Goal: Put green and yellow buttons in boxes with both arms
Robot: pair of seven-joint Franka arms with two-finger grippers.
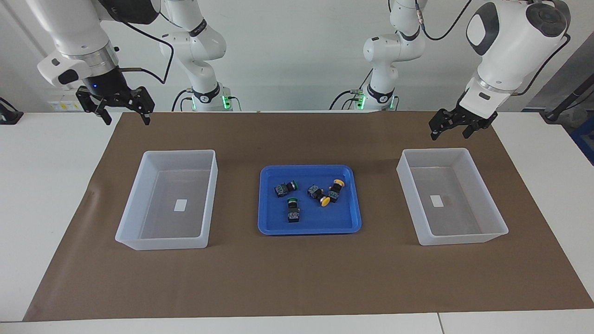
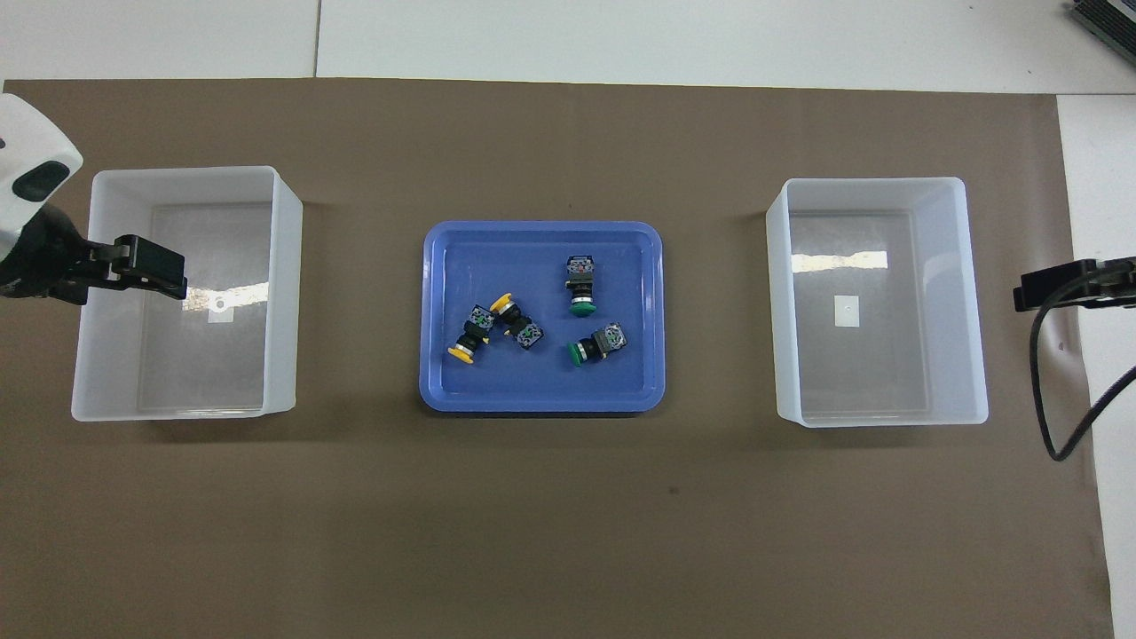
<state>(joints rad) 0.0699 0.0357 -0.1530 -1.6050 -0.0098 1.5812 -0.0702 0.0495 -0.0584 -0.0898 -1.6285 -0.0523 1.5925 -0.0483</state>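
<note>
Brown paper sheet (image 1: pixel 297 278) covered the white bench (image 1: pixel 46 185). Facing view: shallow blue plastic tray (image 1: pixel 310 228) lay midway between two translucent whitish plastic tubs, one (image 1: pixel 139 204) toward the right arm's end, one (image 1: pixel 492 208) toward the left arm's; both tubs held only a label. All four black-bodied push buttons lay in the tray: two green-capped (image 1: pixel 286 188) (image 1: pixel 292 209), two yellow-capped (image 1: pixel 318 194) (image 1: pixel 336 188), the yellow pair touching. Right gripper (image 1: pixel 125 115) hung over the paper's edge, jaws wide. Left gripper (image 1: pixel 451 131) hung above its tub's rim, jaws apart.

Overhead view: tray (image 2: pixel 541 404) central, yellow pair (image 2: pixel 469 337) (image 2: pixel 516 323) toward the left arm's end. Left gripper (image 2: pixel 146 266) overlapped its tub (image 2: pixel 284 293); right gripper (image 2: pixel 1052 286) stood clear of its tub (image 2: pixel 887 417).
</note>
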